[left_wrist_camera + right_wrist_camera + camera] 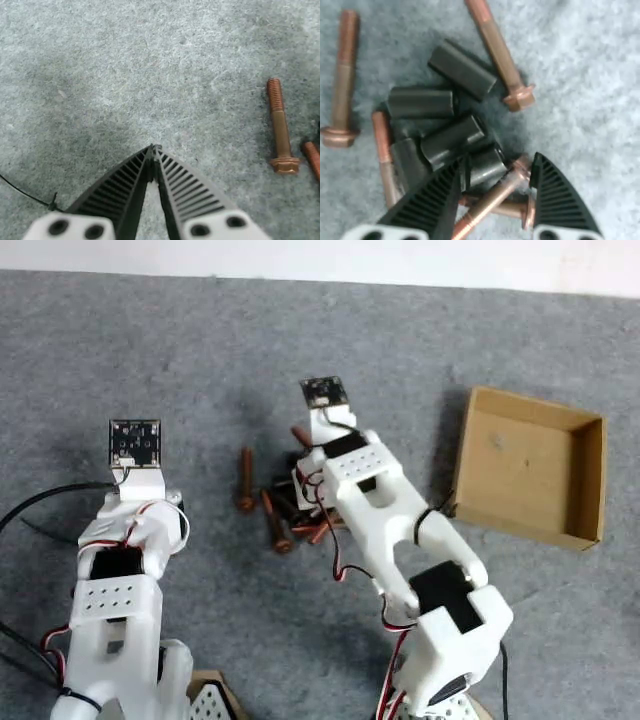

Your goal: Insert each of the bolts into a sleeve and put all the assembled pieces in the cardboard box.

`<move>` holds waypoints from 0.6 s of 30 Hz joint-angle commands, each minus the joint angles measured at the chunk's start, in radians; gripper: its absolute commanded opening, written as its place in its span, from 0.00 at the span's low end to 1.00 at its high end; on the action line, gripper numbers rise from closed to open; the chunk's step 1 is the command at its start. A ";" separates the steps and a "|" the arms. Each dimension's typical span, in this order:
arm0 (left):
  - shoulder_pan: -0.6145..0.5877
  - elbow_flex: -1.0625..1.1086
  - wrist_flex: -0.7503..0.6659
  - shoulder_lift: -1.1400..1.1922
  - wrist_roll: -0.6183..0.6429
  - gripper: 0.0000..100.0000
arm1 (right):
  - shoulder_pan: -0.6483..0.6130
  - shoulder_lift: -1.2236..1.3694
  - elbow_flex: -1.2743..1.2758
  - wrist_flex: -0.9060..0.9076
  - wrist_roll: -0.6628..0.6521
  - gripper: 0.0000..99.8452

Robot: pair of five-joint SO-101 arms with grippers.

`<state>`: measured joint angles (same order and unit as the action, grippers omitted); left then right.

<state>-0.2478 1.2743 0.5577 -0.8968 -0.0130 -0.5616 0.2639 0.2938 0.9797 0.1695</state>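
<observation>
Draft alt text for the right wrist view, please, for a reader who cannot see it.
The open right gripper, with black ribbed fingers, is over a heap of dark cylindrical metal sleeves and copper-coloured flanged bolts on grey felt-like cloth. Two crossing bolts and the end of one sleeve lie between the fingers; another bolt lies apart from the heap.

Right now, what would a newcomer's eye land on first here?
First, the heap of copper bolts and dark sleeves mid-table, with the right gripper open over it. Next, the box on the right arm's side, and the left gripper shut above bare carpet.
</observation>
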 commanded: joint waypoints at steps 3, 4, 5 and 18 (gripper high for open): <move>-0.013 -0.005 -0.017 -0.024 0.006 0.01 | -0.013 0.019 0.005 0.062 0.014 0.18; -0.013 -0.005 -0.017 -0.024 0.006 0.01 | -0.013 0.019 0.005 0.062 0.014 0.18; -0.013 -0.005 -0.017 -0.024 0.006 0.01 | -0.012 0.018 0.005 0.062 0.014 0.18; -0.013 -0.005 -0.017 -0.024 0.006 0.01 | -0.024 -0.073 0.008 0.058 0.014 0.18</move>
<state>-0.2478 1.2743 0.5577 -0.8968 -0.0130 -0.5600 0.2440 0.2954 1.0134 0.1695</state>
